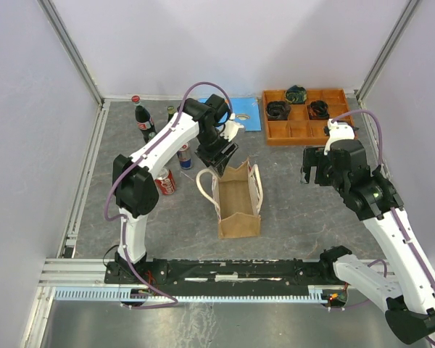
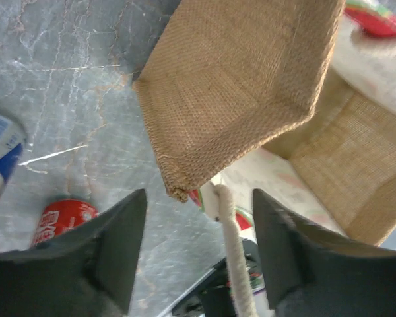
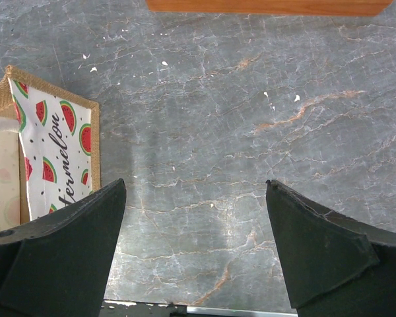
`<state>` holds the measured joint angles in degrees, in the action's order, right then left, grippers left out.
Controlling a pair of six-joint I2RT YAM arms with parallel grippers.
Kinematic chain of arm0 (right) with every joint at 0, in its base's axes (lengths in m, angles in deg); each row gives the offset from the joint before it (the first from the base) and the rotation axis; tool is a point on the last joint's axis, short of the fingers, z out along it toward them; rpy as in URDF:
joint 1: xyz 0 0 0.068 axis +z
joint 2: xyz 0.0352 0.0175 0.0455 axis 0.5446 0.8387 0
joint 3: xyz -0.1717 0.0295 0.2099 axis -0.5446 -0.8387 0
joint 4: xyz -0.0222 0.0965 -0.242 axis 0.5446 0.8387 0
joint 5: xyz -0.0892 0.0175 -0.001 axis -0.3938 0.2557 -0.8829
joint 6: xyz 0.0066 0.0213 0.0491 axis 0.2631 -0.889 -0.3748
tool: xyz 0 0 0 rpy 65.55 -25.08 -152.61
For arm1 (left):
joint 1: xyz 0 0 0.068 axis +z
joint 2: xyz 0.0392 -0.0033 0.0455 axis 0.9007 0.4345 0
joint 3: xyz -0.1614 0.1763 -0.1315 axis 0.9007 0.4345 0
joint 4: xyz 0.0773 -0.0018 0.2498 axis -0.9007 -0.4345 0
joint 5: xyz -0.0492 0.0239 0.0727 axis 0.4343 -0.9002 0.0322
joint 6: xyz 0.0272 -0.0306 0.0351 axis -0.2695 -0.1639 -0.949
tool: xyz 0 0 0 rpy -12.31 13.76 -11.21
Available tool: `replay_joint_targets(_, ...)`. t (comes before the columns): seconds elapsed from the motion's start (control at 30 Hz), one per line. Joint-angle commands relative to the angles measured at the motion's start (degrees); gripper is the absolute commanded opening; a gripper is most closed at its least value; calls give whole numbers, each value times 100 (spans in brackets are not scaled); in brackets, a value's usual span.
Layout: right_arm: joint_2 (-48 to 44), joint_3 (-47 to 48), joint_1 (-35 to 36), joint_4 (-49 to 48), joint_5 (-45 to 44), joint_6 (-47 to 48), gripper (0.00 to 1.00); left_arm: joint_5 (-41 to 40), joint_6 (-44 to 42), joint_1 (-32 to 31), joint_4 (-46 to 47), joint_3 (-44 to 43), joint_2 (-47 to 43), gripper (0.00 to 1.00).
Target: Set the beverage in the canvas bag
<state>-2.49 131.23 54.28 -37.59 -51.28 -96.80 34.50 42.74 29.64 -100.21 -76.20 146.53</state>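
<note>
Left gripper (image 2: 199, 214) has its jaws apart over the canvas bag's (image 1: 238, 199) far end, cream handle (image 2: 232, 254) between them, and right gripper (image 3: 195, 198) hangs spread wide above the gray table (image 3: 251, 99).

Canvas bag (image 1: 238, 206): tan-brown, coarse woven texture. Handles (image 1: 200, 185): cream-white. Outer side panels: white, printed with red-and-green watermelon slices. Table (image 1: 304, 210): grey, marbled, rust-coloured veins. Tray (image 1: 304, 138): orange. Can (image 1: 165, 181): red. Fingers (image 3: 59, 257): black.
</note>
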Motion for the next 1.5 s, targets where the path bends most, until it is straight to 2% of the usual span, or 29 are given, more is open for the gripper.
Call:
replay_joint_targets(0.0, -89, 85, 19, -100, -122, -20, 95, 59, 67, -16, 131, -408, -49, 82)
replay_joint_targets(0.13, -79, 94, 12, -116, -132, -27, 95, 2, 350, -3, 443, -1059, -105, 88)
replay_joint_targets(0.3, -36, 125, 18, -158, -106, -27, 95, -187, 665, 105, 1062, -1548, -383, 89)
replay_joint_targets(0.47, 26, 173, 21, -174, -103, -1, 95, -829, 1193, 707, 1831, -1562, -666, 90)
replay_joint_targets(0.53, 23, 181, 17, -163, -114, -1, 95, -1058, 1552, 1188, 2257, -1182, -919, 90)
replay_joint_targets(0.67, 28, 188, 21, -119, -137, 7, 95, -1613, 1721, 1885, 3322, -50, -1748, 91)
replay_joint_targets(0.9, 3, 48, 24, -174, -109, -74, 95, -2325, 1683, 2344, 4740, 1794, -3215, 97)
replay_joint_targets(1.17, 23, 14, 19, -201, 45, -124, 95, -2796, 1992, 3046, 5442, 2614, -3495, 98)
replay_joint_targets(1.47, 111, 134, 19, -155, 162, -106, 95, -2851, 1895, 3180, 7273, 4195, -3777, 99)
